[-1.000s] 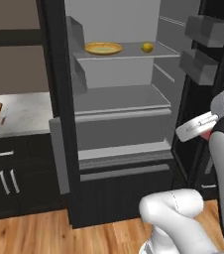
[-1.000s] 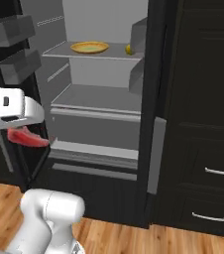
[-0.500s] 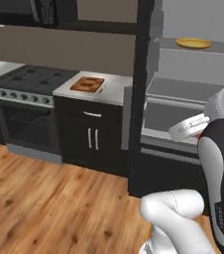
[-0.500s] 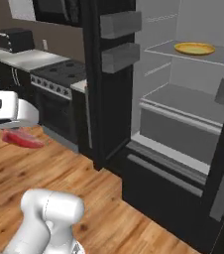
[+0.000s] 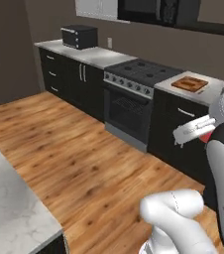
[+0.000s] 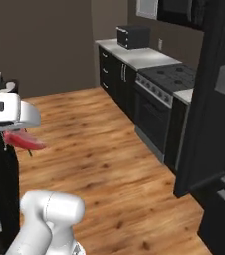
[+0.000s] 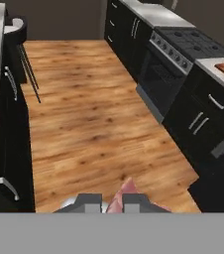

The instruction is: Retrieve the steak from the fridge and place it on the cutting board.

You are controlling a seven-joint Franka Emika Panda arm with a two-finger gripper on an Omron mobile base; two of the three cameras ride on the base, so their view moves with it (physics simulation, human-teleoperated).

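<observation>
- The gripper (image 7: pixel 111 202) is clamping the steak (image 6: pixel 24 141) by one edge, carrying it over the wood floor, well apart from the cutting board (image 5: pixel 190 83).
- Guessing it's floppy, light and slick, so it's drooping past the jaws; a deeper, more central pinch looks safer.

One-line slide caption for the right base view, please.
Claw shut on the steak, carried over the wooden floor beside the stove.
</observation>
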